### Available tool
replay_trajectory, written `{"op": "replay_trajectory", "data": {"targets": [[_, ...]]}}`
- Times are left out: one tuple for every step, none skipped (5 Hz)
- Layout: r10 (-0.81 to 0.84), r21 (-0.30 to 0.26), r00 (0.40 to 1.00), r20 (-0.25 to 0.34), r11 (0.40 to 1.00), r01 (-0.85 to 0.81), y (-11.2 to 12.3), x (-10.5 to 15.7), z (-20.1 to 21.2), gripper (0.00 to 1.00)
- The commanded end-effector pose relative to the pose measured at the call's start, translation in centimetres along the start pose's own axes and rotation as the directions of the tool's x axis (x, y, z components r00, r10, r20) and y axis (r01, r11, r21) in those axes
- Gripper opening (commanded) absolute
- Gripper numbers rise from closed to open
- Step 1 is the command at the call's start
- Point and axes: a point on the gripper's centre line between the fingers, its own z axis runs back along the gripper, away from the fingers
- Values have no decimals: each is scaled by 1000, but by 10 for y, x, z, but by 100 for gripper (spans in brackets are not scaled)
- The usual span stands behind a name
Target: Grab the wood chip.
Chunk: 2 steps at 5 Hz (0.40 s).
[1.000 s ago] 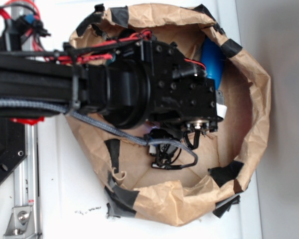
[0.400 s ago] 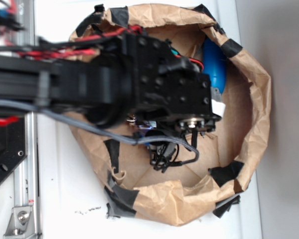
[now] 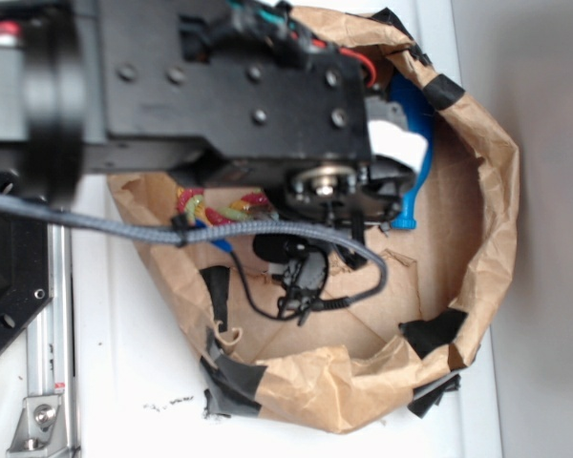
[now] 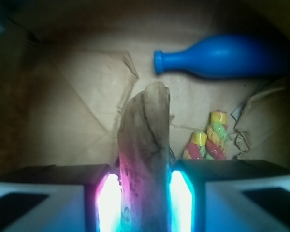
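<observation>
Between the two glowing pads of the gripper [image 4: 145, 198], in the wrist view, I am seeing the wood chip [image 4: 145, 159] standing on edge, a streaky grey-brown sliver with a rounded top. The pads are pressing against both of its flat faces, so I am judging the pincer to be closed on the chip and holding it.

Beyond the chip, at the far side of the brown paper bin [image 3: 477, 191], a blue pin [image 4: 222, 56] is lying on its side, neck pointing left. To the right of the chip, a twisted toy [image 4: 208, 136] in red, yellow and green is resting on the paper floor, apart from the chip.

From the exterior view, the black arm is filling the upper left of the frame and hiding the chip entirely; only the pin's blue end [image 3: 408, 196] and a stretch of the twisted toy [image 3: 220, 205] are showing beneath it.

I am reading this as the carrying stage, with the grab made. To do it well, I am planning to keep the squeeze steady, because the chip is thin and rough and could pivot or slip between the pads. I am also planning to rise straight and slowly, clear of the bin's crumpled walls, avoiding any sideways swing.
</observation>
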Motion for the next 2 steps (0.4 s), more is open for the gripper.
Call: {"op": "replay_trajectory", "data": {"targets": [[77, 0, 997, -14, 997, -77, -3, 4, 48, 0], [97, 7, 994, -52, 995, -97, -3, 5, 41, 0]]}}
